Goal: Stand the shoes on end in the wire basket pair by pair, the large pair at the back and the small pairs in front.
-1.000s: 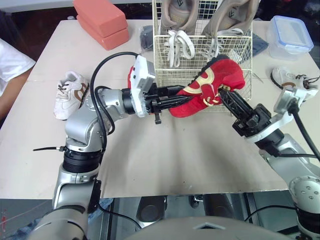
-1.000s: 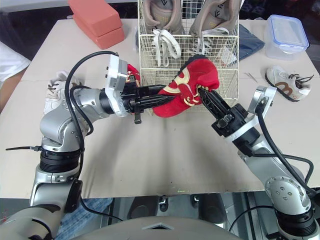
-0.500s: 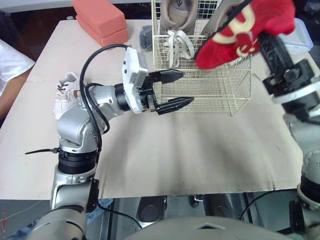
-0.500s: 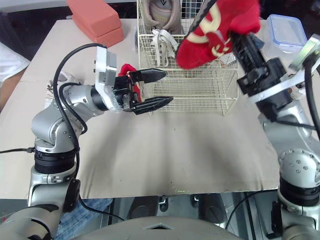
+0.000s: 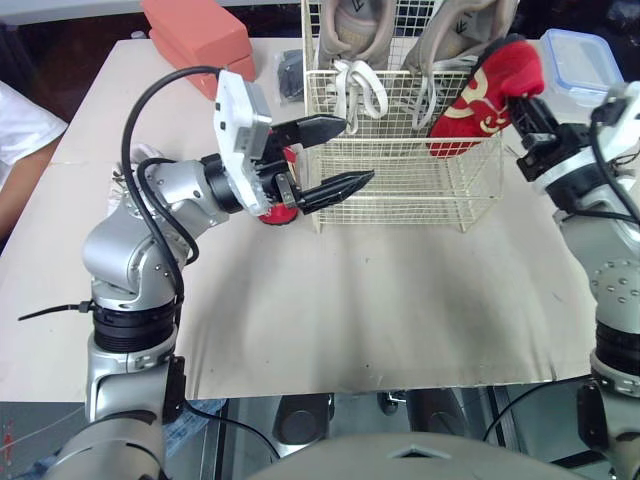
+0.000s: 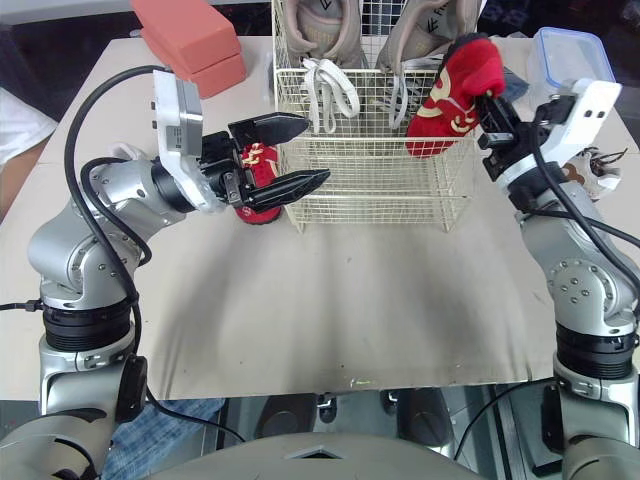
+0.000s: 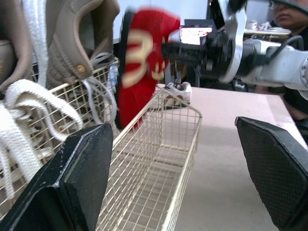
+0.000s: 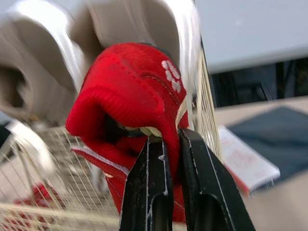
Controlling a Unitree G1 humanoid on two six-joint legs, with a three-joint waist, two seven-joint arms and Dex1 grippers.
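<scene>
A wire basket (image 5: 400, 185) stands at the table's back middle. A large tan pair (image 5: 362, 30) stands on end in its rear section. My right gripper (image 5: 518, 100) is shut on a red shoe (image 5: 482, 95). The shoe hangs toe down at the right end of the basket's front section, with its toe inside the wire. My left gripper (image 5: 358, 150) is open and holds nothing, just left of the basket's front. Under it the second red shoe (image 6: 255, 185) lies on the table against the basket's left end. A small white shoe (image 6: 125, 152) peeks out behind my left arm.
Two salmon blocks (image 5: 195, 35) sit at the back left, and a dark cloth (image 5: 290, 65) lies beside the basket. A clear plastic box (image 5: 580, 60) is at the back right. Another white-and-brown shoe (image 6: 600, 165) lies behind my right arm. A person's sleeve (image 5: 20, 120) is at the left edge.
My left gripper let go of the red shoe, opened and drew back left. My right gripper lifted the shoe high, then lowered it into the basket's right end.
</scene>
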